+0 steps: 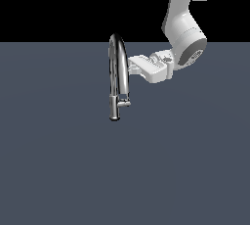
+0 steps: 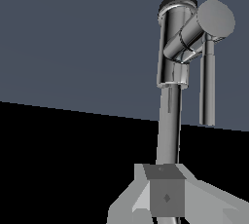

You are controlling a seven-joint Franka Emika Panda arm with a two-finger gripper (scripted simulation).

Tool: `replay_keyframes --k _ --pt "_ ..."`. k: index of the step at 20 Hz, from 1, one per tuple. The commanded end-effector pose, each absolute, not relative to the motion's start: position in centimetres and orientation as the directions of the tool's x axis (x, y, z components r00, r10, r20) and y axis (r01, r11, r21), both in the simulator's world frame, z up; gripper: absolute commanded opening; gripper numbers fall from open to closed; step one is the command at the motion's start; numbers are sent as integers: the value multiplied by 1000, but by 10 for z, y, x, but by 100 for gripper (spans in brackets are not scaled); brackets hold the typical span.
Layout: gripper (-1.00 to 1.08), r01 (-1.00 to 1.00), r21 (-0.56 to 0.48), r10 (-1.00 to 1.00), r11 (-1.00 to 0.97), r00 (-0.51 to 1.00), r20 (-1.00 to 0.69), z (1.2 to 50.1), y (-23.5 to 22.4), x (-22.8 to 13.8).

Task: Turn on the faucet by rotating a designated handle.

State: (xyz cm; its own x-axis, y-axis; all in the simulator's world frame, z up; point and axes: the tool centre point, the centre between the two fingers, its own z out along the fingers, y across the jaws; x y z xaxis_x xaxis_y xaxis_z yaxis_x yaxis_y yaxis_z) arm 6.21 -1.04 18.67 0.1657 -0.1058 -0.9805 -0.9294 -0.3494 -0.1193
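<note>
A chrome faucet (image 1: 117, 75) stands upright on the grey tabletop (image 1: 63, 170), its tall arched spout rising from a short base. A small handle (image 1: 124, 103) sticks out at three o'clock near the base. The white arm's pincer (image 1: 132, 66) reaches the spout's upper part from three o'clock.

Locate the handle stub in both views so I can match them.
Exterior view: the handle is a short chrome stub jutting toward that view's right from the faucet's lower body, well below the gripper.
Wrist view: the handle is the angled cylinder with a round end cap, far beyond the fingers.
Shared landmark: the arched spout tube, running from the gripper's end up to the handle.
</note>
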Motion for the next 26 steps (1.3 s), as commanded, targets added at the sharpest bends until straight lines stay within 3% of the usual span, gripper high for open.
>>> replay_keyframes --k 1,11,26 --pt "-100 -947 -88 -75 -310 116 -990 169 -9 65" --pt "-100 -975 -8 -1 -223 8 -1000 129 -2 67" --pt "-100 -975 -6 1 -221 6 -1000 132 -5 48"
